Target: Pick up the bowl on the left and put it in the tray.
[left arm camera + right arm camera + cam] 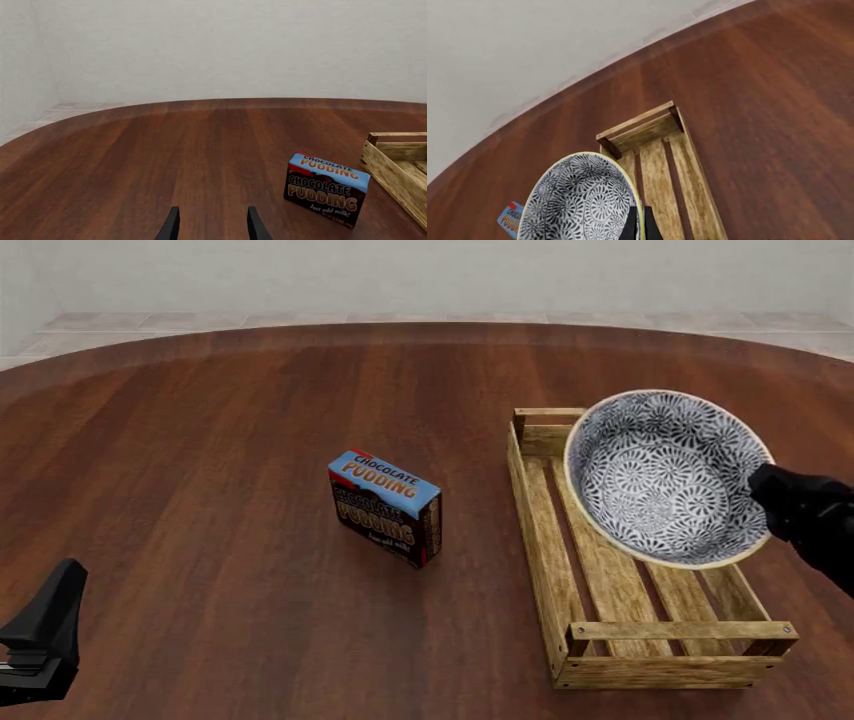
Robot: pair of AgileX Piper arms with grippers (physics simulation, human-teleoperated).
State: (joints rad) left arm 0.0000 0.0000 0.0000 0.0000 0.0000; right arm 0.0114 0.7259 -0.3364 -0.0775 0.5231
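Note:
The blue-and-white patterned bowl [661, 475] hangs tilted above the slatted wooden tray [534, 510], its inside turned toward the front camera. My right gripper [763, 490] is shut on the bowl's right rim. In the right wrist view the bowl [577, 200] sits against the fingers [649, 226], with the tray [660, 165] below and beyond it. My left gripper [47, 625] rests low at the near left of the table. Its fingers [171, 225] are spread open and hold nothing.
A chocolate pudding box [384, 505] stands upright on the dark wooden table, left of the tray and well ahead of my left gripper. The left wrist view also shows the pudding box [327, 189] and one end of the tray [400, 170].

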